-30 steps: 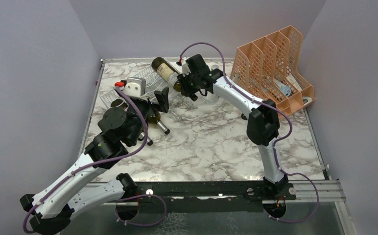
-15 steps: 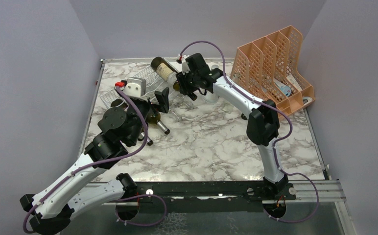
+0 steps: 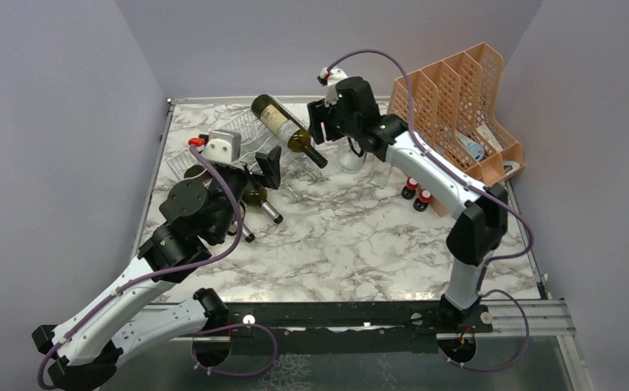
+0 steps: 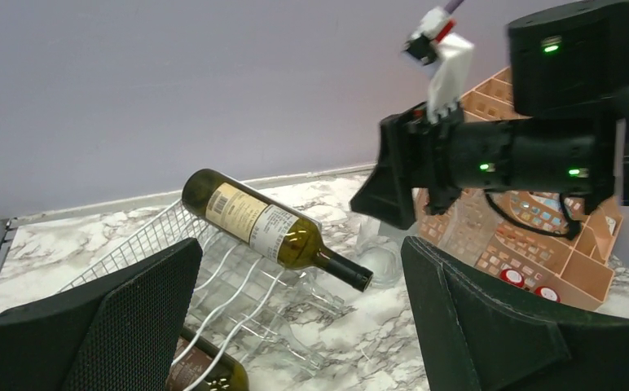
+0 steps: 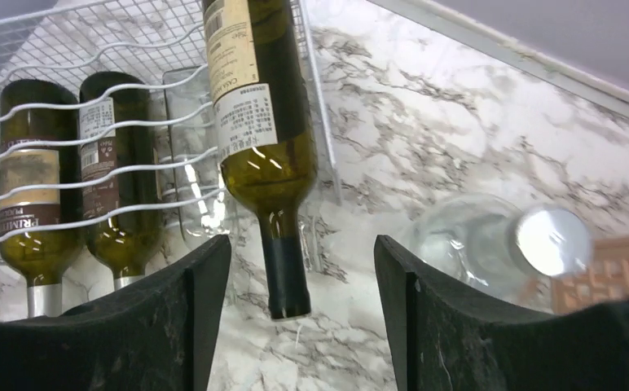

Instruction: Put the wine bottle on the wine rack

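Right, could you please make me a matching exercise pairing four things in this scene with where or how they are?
Things:
1. wine bottle
2. file holder
3. red-capped bottles
4. right gripper

Places or states:
a. open, holding nothing
b. resting tilted on the wine rack
c. far right corner of the table
d. on the table beside the file holder

Pairs: 1-b, 2-c, 3-d, 4-a.

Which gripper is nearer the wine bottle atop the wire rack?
Right. The right gripper sits just off the wine bottle's neck; the left gripper hangs farther back.
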### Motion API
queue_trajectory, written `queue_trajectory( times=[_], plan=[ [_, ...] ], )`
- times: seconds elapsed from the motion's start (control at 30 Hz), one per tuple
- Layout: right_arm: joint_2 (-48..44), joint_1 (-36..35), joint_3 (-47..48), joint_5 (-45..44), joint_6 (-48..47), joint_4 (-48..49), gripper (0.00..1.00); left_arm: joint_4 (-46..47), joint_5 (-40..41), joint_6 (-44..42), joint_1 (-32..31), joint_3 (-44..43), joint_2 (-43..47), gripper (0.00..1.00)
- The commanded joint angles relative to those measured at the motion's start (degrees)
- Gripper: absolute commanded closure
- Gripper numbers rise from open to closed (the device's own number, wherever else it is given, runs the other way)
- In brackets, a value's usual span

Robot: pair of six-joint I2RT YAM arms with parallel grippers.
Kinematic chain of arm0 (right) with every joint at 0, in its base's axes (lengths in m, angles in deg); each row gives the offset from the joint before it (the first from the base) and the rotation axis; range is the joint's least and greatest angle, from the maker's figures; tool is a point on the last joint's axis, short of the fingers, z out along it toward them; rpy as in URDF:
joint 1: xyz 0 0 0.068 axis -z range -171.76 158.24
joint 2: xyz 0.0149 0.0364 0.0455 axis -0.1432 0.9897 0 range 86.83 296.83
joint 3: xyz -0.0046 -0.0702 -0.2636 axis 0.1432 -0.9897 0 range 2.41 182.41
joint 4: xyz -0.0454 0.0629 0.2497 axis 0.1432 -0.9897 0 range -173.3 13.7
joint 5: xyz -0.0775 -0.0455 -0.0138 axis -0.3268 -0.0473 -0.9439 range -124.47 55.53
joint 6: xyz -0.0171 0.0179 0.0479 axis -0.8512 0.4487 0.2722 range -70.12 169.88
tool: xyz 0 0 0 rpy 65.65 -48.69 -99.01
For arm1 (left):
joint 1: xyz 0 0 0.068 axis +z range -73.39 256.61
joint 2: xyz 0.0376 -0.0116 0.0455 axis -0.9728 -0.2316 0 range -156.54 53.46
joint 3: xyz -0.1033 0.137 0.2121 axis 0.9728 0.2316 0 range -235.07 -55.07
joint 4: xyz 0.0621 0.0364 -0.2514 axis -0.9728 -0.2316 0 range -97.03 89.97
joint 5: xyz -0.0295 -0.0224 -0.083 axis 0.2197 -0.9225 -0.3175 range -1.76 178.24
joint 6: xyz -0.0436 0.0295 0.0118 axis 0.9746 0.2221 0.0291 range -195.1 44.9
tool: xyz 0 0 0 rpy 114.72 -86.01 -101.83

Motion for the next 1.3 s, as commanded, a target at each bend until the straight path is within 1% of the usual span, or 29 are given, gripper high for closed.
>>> queue_trajectory(
  times=[0.0, 0.13, 0.23, 0.27, 0.43, 0.7, 0.93, 0.97, 1.1, 1.27],
  plan=[
    [-11.0, 0.0, -10.1, -9.9, 0.1, 8.5, 0.31, 1.4, -2.7, 0.8, 0.0, -0.2, 0.8, 0.01],
    [-18.5, 0.0, -18.3, -20.4, -1.9, 11.7, 0.26, 1.9, -3.5, 0.7, -0.1, 0.2, 0.3, 0.01],
    [-21.4, 0.6, -20.9, -28.0, -2.9, 11.5, 0.22, 2.4, -4.0, 0.8, 0.0, 0.5, -0.1, 0.01],
    [-22.0, 1.1, -21.1, -29.2, -3.0, 10.9, 0.21, 2.6, -4.1, 0.7, 0.0, 0.5, -0.3, 0.01],
    [-21.9, 3.7, -19.9, -31.5, -1.8, 6.7, 0.2, 3.0, -5.2, 1.3, 0.0, 0.6, -1.6, 0.01],
    [-18.7, 6.9, -20.0, -29.4, 2.0, 2.6, 0.21, 3.2, -8.0, 2.4, -0.1, -0.3, -4.3, 0.01],
    [-17.3, 10.1, -22.4, -25.6, 4.7, 3.4, 0.35, 3.4, -8.4, 2.3, 0.0, -0.7, -5.0, 0.01],
    [-17.2, 10.4, -22.7, -23.9, 4.8, 3.5, 0.37, 3.5, -8.5, 2.3, -0.1, -0.7, -5.1, 0.01],
    [-16.2, 11.1, -22.6, -22.4, 6.0, 2.9, 0.51, 3.5, -9.2, 2.2, 0.0, -0.9, -5.9, 0.01],
    [-17.7, 11.4, -24.1, -21.4, 6.1, 4.1, 0.66, 3.8, -11.3, 1.2, -0.1, -0.7, -7.4, 0.01]
  ],
)
